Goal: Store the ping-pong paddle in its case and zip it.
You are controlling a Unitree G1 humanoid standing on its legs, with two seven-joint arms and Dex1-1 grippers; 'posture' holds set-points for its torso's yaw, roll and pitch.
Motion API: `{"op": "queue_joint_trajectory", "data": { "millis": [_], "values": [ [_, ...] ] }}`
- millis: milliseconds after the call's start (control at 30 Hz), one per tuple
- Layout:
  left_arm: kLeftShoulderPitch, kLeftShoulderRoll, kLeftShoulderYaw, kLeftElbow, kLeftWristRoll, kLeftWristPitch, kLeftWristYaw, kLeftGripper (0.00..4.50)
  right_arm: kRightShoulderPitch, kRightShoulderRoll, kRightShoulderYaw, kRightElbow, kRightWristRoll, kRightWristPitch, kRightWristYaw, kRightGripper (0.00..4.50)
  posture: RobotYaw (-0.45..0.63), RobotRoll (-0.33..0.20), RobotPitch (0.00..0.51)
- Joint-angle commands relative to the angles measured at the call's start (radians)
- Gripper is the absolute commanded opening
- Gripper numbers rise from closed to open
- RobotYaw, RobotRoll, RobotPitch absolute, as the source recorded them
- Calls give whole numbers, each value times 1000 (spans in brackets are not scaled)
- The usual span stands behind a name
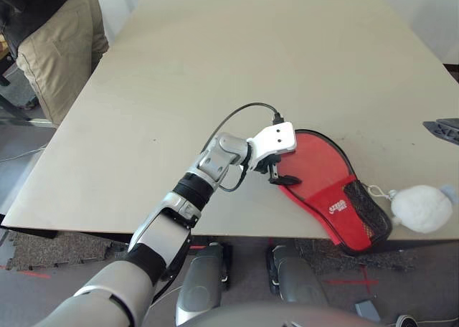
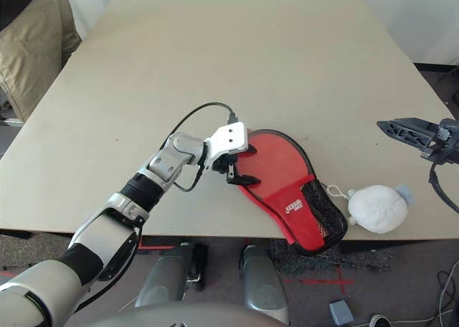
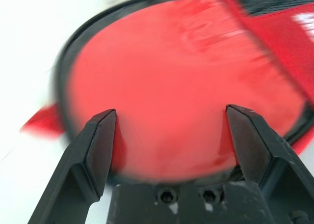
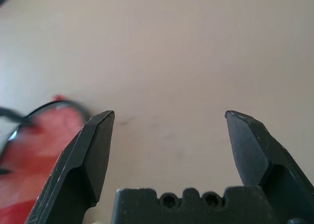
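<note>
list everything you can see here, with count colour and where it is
case: one, red with black trim and mesh pocket, lying flat at the table's near edge, right of centre
pom-pom: one, white, on the table beside the case's narrow end, tied to it by a cord
table: one, pale beige
person: one, khaki trousers, at the table's far left corner
left tool: one, black fingers, open, at the case's round end
right tool: one, black, open, above the table's right edge

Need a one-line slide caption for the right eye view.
Left gripper open at the red case; right gripper open, apart at the table's edge.
</note>
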Motion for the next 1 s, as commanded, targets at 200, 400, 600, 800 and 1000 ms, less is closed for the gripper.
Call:
{"op": "queue_joint_trajectory", "data": {
  "millis": [200, 400, 600, 800, 1000],
  "values": [
    [90, 24, 329, -190, -118, 21, 351, 4500, -2, 166, -38, 61, -57, -262, -239, 4491, -16, 0, 142],
    [139, 60, 478, -201, -128, -72, 557, 4500, -54, 229, -35, 159, -102, -445, -376, 4491, 7, 0, 134],
    [203, 141, 595, -114, -130, -174, 691, 4500, -101, 279, -42, 269, -142, -606, -512, 4491, 16, 0, 131],
    [197, 188, 658, 25, -159, -262, 743, 4500, -119, 301, -28, 331, -161, -677, -549, 4491, 12, 0, 122],
    [206, 184, 659, 86, -170, -291, 764, 4500, -140, 316, -19, 366, -183, -707, -609, 4491, 0, 0, 112]
  ]
}}
